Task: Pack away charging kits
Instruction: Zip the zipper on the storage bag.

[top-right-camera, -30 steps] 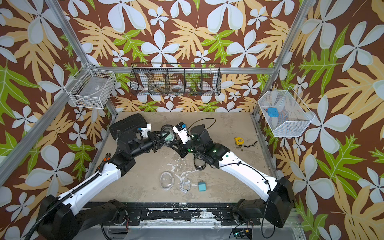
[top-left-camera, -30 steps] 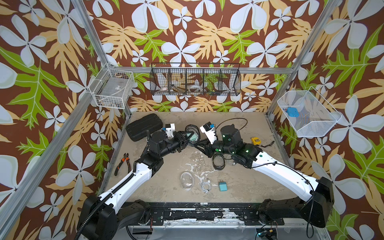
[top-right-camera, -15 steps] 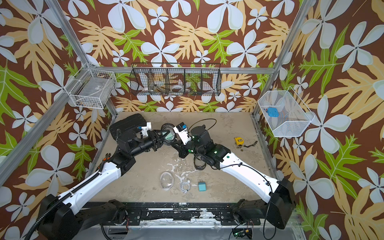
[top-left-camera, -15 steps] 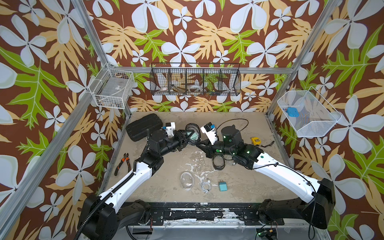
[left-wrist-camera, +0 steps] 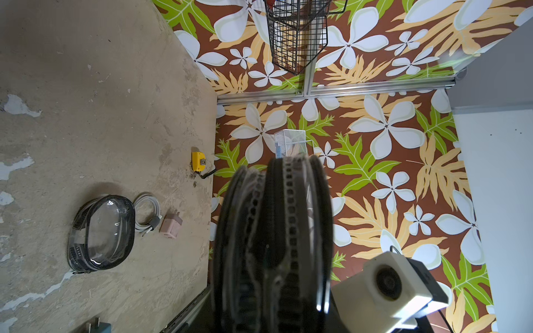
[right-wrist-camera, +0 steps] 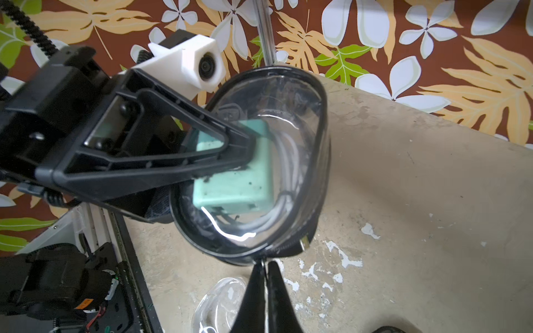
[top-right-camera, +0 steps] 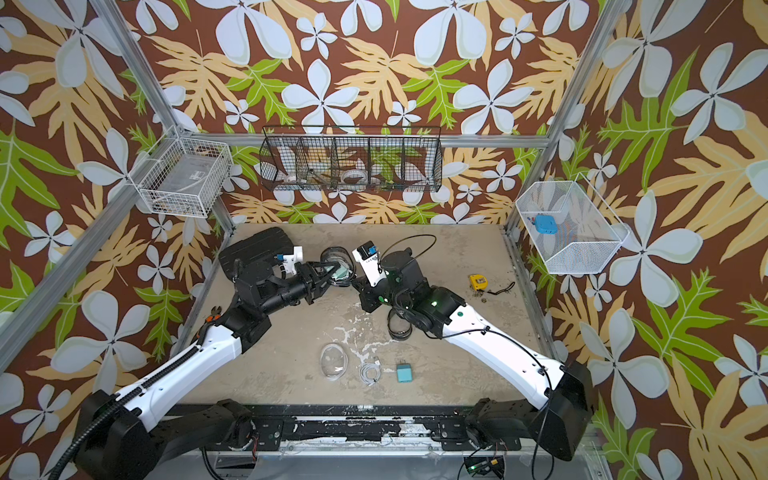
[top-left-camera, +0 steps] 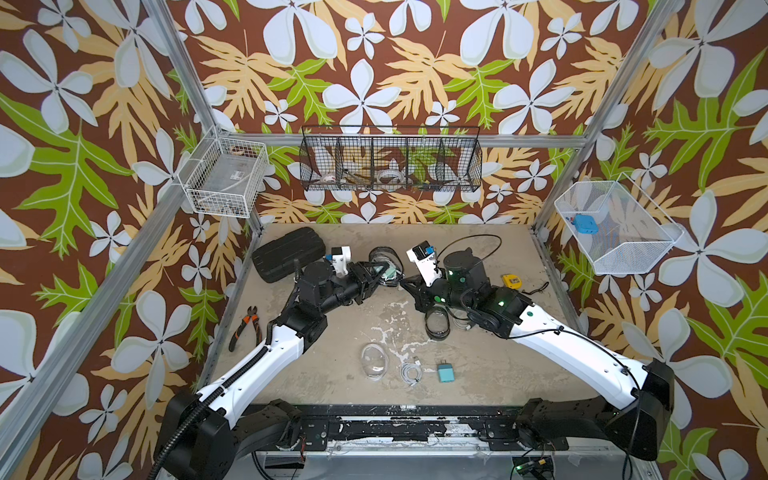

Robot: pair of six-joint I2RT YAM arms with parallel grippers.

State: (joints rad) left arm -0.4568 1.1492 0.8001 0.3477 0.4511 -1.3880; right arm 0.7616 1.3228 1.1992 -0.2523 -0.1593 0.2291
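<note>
Though scuffed, beige tabletop [top-left-camera: 332, 332], floral walls [top-left-camera: 374, 62]; L gripper [top-left-camera: 378, 274] tight on pouch [right-wrist-camera: 288, 115], R gripper [right-wrist-camera: 264, 271] shut.

Mint plug [right-wrist-camera: 233, 178]; black-rimmed clear pouch [right-wrist-camera: 300, 121]; teal plug [top-left-camera: 446, 372]; white cable [top-left-camera: 411, 371]; pink plug [left-wrist-camera: 171, 226]; yellow tape measure [top-left-camera: 510, 281]; mottled beige worktop [top-left-camera: 332, 340]; brown floral walls [top-left-camera: 374, 62].

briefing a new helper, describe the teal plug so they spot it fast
On the tan table, look near the front edge, about midway along. A clear pouch, a white cable and the teal plug lie in a row; the plug is the only solid coloured block.
</note>
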